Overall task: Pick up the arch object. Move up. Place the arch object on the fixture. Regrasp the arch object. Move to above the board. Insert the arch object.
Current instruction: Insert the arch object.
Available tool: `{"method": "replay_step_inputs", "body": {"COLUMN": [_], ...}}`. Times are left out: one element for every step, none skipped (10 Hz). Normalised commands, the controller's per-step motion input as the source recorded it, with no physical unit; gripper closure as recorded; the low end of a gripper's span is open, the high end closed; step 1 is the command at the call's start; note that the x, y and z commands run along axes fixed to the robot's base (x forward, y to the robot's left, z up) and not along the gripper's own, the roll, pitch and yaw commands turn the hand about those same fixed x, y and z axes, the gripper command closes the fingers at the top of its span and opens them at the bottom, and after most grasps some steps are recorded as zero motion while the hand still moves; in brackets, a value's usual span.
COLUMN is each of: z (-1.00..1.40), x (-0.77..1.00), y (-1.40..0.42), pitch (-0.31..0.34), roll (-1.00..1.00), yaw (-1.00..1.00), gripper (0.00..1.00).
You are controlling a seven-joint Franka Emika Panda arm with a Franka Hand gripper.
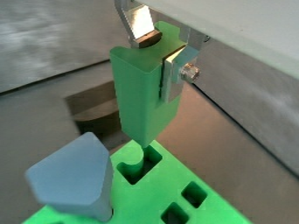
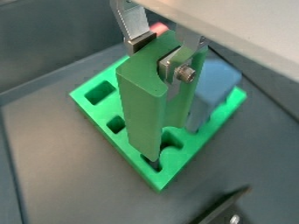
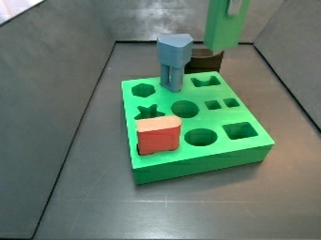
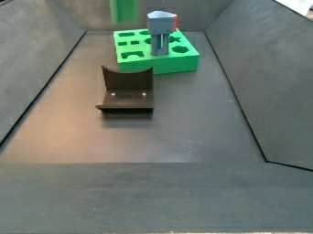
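My gripper (image 1: 160,51) is shut on the arch object (image 1: 140,92), a dull-green block held upright by its top end; both wrist views show this (image 2: 158,51). The arch object (image 2: 142,105) hangs over the bright green board (image 2: 93,98), its lower end above a hole near the board's edge. Both side views show the arch object (image 3: 226,23) (image 4: 124,9) hovering above the board (image 3: 238,142) (image 4: 184,60). The fixture (image 4: 126,90) stands on the floor apart from the board; it also shows in a wrist view (image 1: 91,103).
A tall blue pentagon-topped peg (image 3: 174,58) (image 1: 73,175) stands in the board close to the arch object. A red block (image 3: 158,136) sits in the board near its front corner. Sloping grey walls (image 4: 49,82) enclose the floor.
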Motion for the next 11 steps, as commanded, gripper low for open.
{"method": "replay_step_inputs", "body": {"z": [-0.59,-0.74,-0.62,-0.47,-0.39,-0.29,-0.19,-0.17,-0.22,-0.09,-0.05], "x": [0.28,0.27,0.12,0.0,0.0,0.0,-0.07,-0.17,-0.07,-0.24,-0.31], "y": [0.08,0.06,0.09,0.06,0.0,0.0,0.1,0.04,0.08,-0.04,-0.2], "pitch": [0.0,0.0,0.01,0.163,0.267,0.281,0.216,0.164,0.109,-0.219,-0.176], "roll": [0.0,-0.09,-0.21,-0.25,0.0,0.04,0.02,0.01,-0.01,-0.14,-0.08], "yaw": [-0.89,-0.87,-0.69,-0.25,0.12,0.38,0.25,0.16,0.08,-0.01,-0.11], "gripper": [1.0,1.0,1.0,1.0,1.0,1.0,1.0,1.0,1.0,1.0,1.0]}}
